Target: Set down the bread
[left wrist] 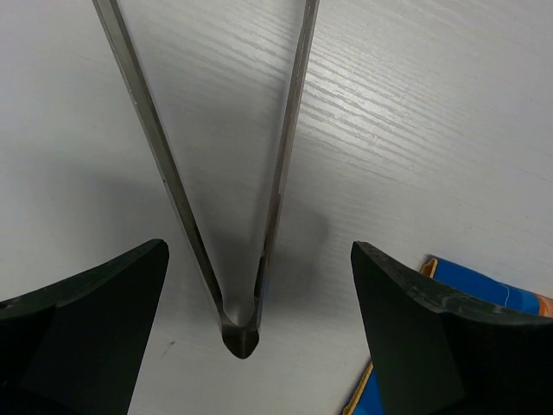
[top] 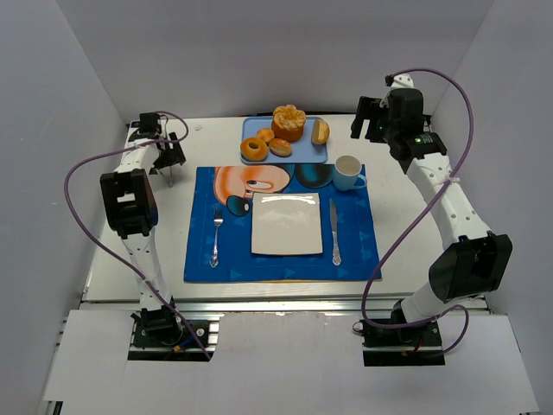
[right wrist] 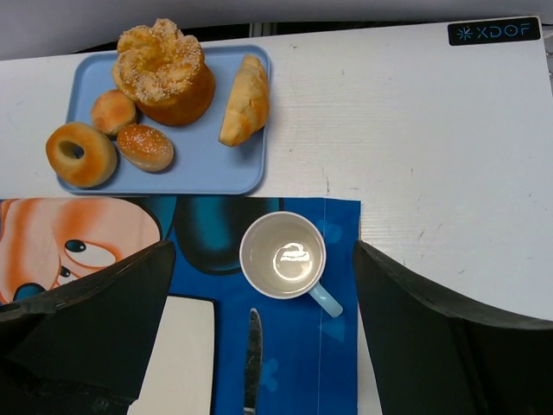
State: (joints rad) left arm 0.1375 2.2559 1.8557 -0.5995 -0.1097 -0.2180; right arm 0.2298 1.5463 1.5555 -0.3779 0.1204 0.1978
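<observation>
The white plate (top: 285, 223) has no bread yet, the buns (top: 289, 122) wait on the blue tray (top: 304, 153) behind it, and the left pincer (top: 171, 162) and right pincer (top: 366, 121) hang open, empty.

Tally: twelve things are showing, falling into eight kinds.

Bread is running to five pieces, all sitting on one blue tray (right wrist: 207, 164) at 12 o'clock from the plate (top: 286, 223): one tall sugared bun (right wrist: 164, 71), one ring doughnut (right wrist: 80, 154), one long crusty roll (right wrist: 246, 98), one small plain roll (right wrist: 113, 111) and one small sugared roll (right wrist: 144, 147). One printed blue placemat (top: 354, 251) is lying under four things: the one white square plate, one fork (top: 215, 235) at its 9 o'clock, one knife (top: 333, 233) at its 3 o'clock and one pale blue cup (right wrist: 282, 256) standing at its 1 o'clock. One pair of metal tongs (left wrist: 240, 335) is showing at the plate's 10 o'clock, off the placemat.
</observation>
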